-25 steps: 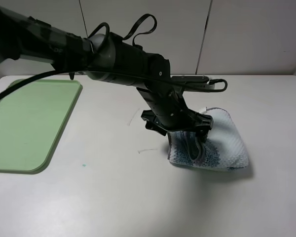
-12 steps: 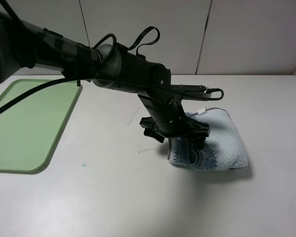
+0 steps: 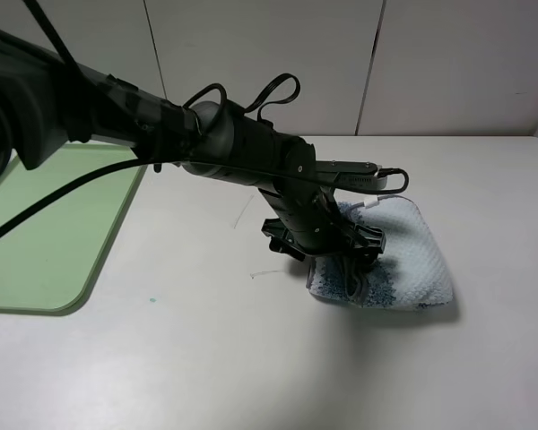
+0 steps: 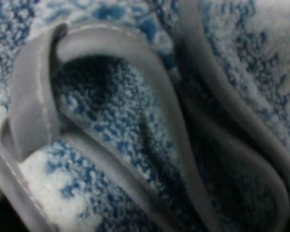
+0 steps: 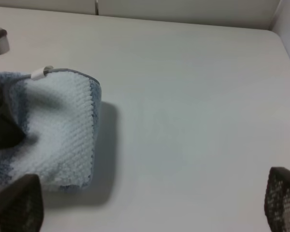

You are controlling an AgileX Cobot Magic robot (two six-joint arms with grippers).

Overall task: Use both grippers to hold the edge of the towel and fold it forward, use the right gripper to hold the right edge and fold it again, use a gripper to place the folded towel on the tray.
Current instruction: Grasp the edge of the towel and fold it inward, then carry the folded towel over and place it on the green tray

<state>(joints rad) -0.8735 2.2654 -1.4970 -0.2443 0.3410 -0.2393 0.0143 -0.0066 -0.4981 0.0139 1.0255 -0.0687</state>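
Currently we see the left gripper [image 3: 348, 260] spread wide over the folded towel [image 3: 403, 264], gripping nothing; the right gripper [image 5: 150, 203] hangs open beside it. Both folds look done; transfer to the tray [image 3: 45, 242] remains.

I see only the towel [image 4: 135, 159] up close: blue-white terry, its grey hem [image 4: 34, 111] folded in loops.

hidden: left hand [image 3: 352, 262] tips sunk in towel [image 3: 403, 260] | cut off: tray [image 3: 45, 269] left edge
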